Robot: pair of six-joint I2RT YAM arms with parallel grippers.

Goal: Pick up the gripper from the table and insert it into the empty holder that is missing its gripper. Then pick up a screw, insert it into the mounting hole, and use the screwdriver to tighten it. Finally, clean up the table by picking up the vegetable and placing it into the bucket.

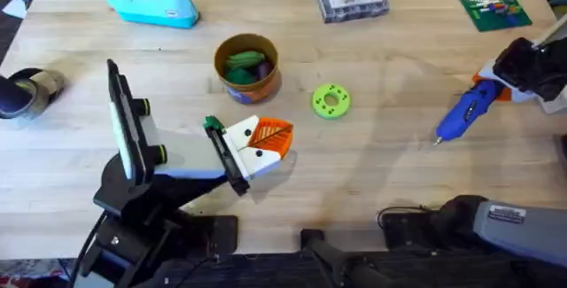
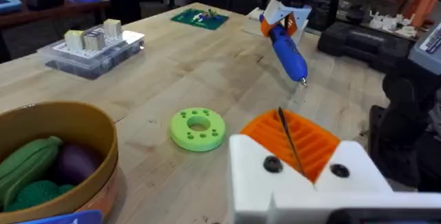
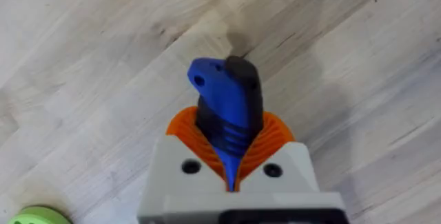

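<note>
Orange ribbed pads, left arm: the left gripper (image 1: 263, 142) sits high over the table near the front, just ahead of its base; in the left wrist view its pads (image 2: 296, 138) press together with nothing between them, so I read the jaws as closed and empty.
Holder: the black bar (image 1: 229, 157) with its green end piece lies against the white block of that same left gripper; the fingers look already mounted, so the insertion step seems done, though no screw can be made out.
Right arm: the right gripper (image 3: 231, 158) is clamped on the screwdriver (image 1: 468, 113), gripping the blue body near its butt end between the orange pads.
Screwdriver pose: it hangs tilted at the right of the table, bit pointing down and toward the middle, tip near the wood; a hold that far back probably leaves the bit free to reach a screw head.
Green disc: the flat holed ring (image 1: 331, 100) lies between the two grippers, well apart from the screwdriver.
Bucket: the tan bucket (image 1: 267, 82) stands just behind the left gripper, with the vegetable (image 1: 244, 60) and other green and purple pieces already inside, so clean-up looks finished.
Far edge: a blue pouch (image 1: 152, 3), a clear parts box (image 1: 353, 0) and a green board (image 1: 493, 6) line the back, out of the working area.
</note>
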